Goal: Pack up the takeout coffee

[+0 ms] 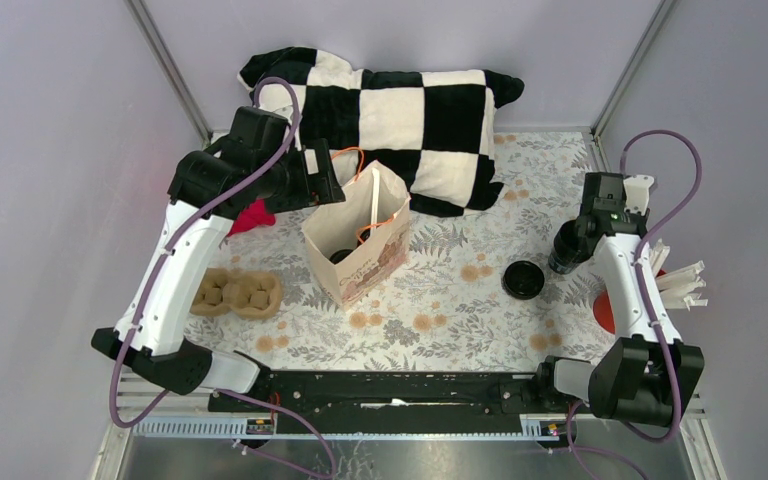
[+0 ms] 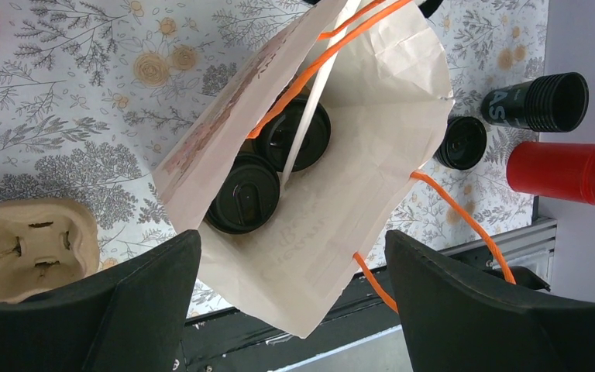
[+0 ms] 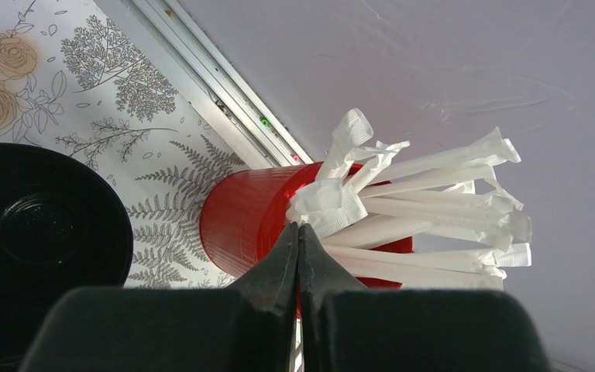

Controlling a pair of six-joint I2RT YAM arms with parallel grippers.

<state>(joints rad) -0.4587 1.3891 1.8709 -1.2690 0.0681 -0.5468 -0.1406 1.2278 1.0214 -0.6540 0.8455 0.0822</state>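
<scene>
The takeout coffee is two black-lidded cups [image 2: 242, 194] [image 2: 294, 133] standing side by side inside an open paper bag [image 2: 372, 116] with orange handles, a white straw leaning between them. In the top view the bag [image 1: 355, 240] stands mid-table with one dark lid [image 1: 342, 256] showing inside. My left gripper [image 2: 292, 236] hangs open above the bag's back left edge, holding nothing. Over at the right, my right gripper [image 3: 298, 226] is shut on the crumpled end of a white straw in the red cup [image 3: 240, 217].
A brown pulp carrier [image 1: 238, 292] lies left of the bag. A loose black lid [image 1: 523, 278] and a stack of black cups [image 1: 565, 245] sit near the right arm. A checkered blanket [image 1: 400, 110] fills the back, with a pink object [image 1: 250, 215] under the left arm.
</scene>
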